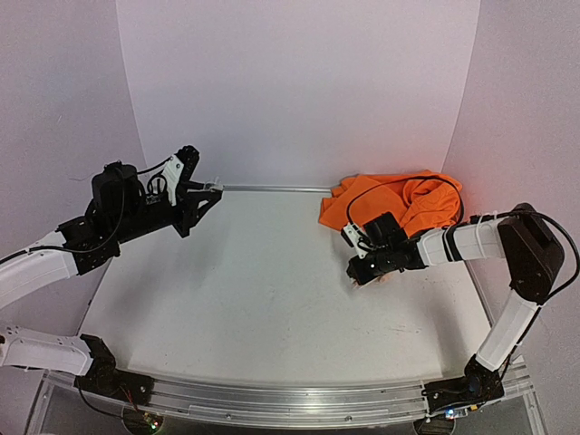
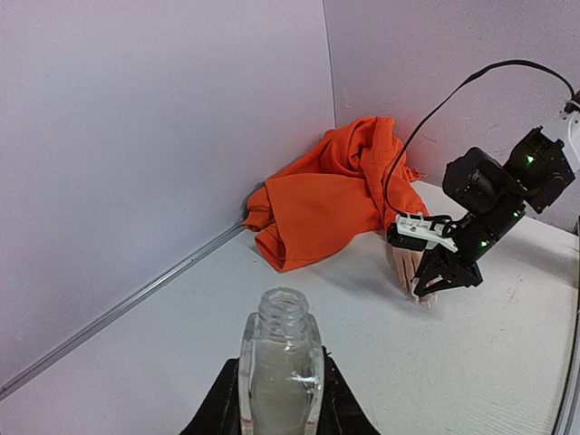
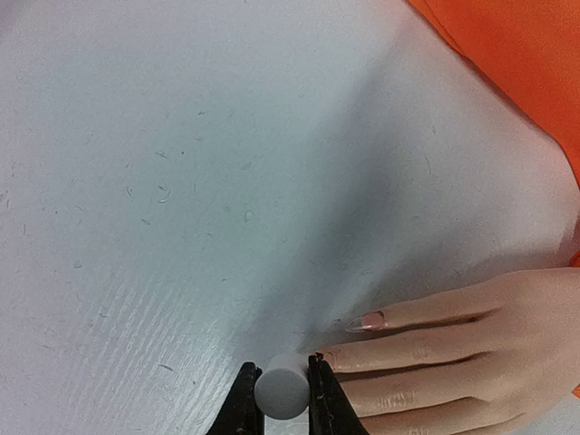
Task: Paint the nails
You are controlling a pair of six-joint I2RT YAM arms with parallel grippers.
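Orange sleeve (image 1: 399,204) bunched by back wall (image 1: 299,91), behind R gripper (image 3: 281,375), low over hand (image 3: 453,349), pinching white cap (image 3: 281,393) near nails (image 3: 367,320). L gripper (image 2: 281,403) raised, clamps bottle (image 2: 281,358).

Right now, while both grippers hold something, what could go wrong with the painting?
The bottle in the left gripper is uncapped; a tilt could spill it. The right gripper holds the white cap very close to the nails; its brush is hidden, so polish may smear the mannequin hand. The orange sleeve lies near and might stain.
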